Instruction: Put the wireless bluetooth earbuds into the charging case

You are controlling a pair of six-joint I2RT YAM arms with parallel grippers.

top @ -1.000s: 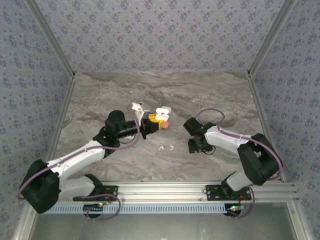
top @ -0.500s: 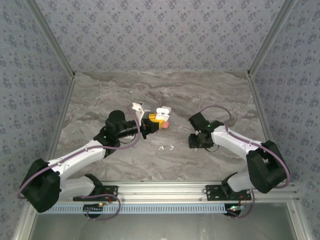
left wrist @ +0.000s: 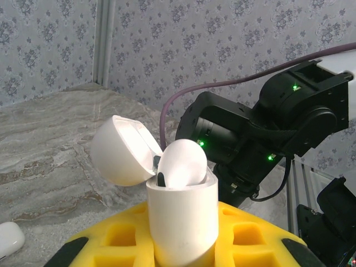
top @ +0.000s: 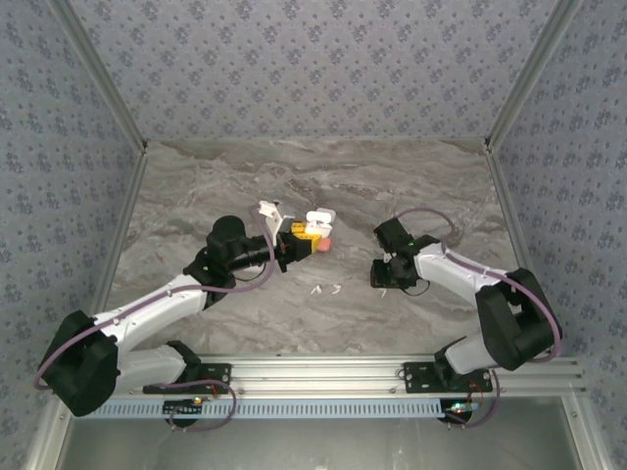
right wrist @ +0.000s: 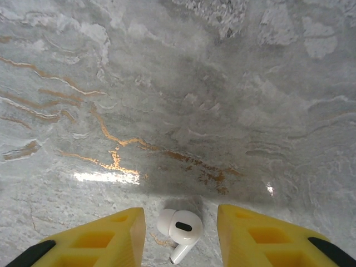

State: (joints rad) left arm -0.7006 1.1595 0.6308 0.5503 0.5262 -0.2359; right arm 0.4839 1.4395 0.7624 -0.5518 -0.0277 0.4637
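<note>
Counter [top: 196, 186] of grey veined marble, carrying the loose items. Left arm [top: 147, 313] and right arm [top: 470, 284], black and white, reaching inward from the near edge. Left fingers [top: 299, 243], yellow, clamped on the white charging case [left wrist: 181, 222], which stands upright between them. Case lid [left wrist: 119, 150] hinged open to one side. Seated earbud [left wrist: 181, 164], white, resting in the case mouth above those fingers. Right fingers [right wrist: 179, 221], yellow, spread apart and gripping nothing. Loose earbud [right wrist: 179, 231], white and stemmed, lying on the counter between the right fingers. Earbud pair [top: 325, 289], small and white, lying on the counter between the two sets of fingers.
</note>
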